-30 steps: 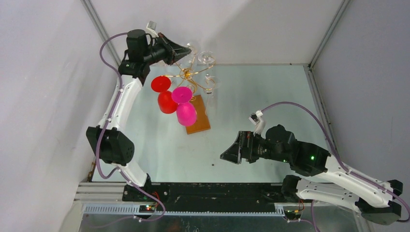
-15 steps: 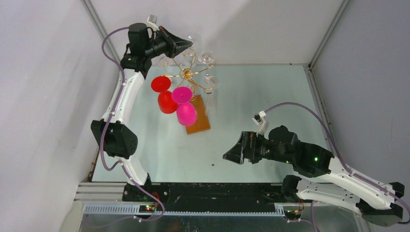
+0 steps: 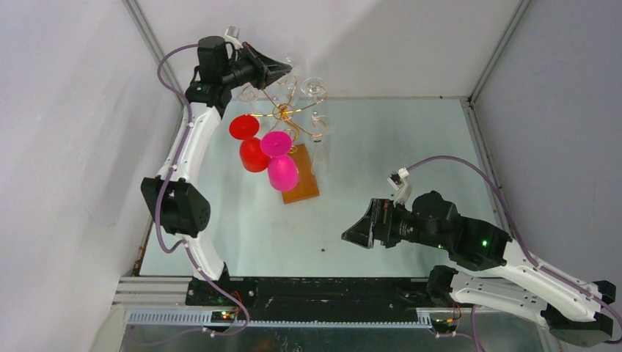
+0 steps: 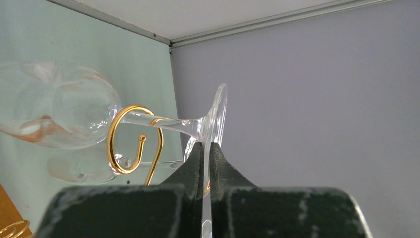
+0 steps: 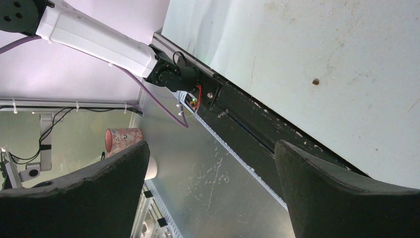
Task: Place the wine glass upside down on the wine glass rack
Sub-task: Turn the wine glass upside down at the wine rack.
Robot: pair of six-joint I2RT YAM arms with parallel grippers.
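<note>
The wine glass rack (image 3: 282, 111) is a gold wire stand on a brown wooden base (image 3: 301, 177) at the back of the table. My left gripper (image 3: 288, 71) is shut on the round foot of a clear wine glass (image 4: 217, 115) at the rack's far side. In the left wrist view the glass stem (image 4: 163, 122) passes through a gold curled arm (image 4: 133, 141), with the bowl (image 4: 54, 104) on its other side. My right gripper (image 3: 353, 233) is open and empty over the table's near right part.
A red glass (image 3: 251, 151) and a pink glass (image 3: 280, 167) hang upside down on the rack's near side. More clear glasses (image 3: 316, 89) hang at its right and back. The enclosure's back wall stands just behind the rack.
My left gripper has moved a little toward the back with the clear glass. My right arm has drifted slightly right.
</note>
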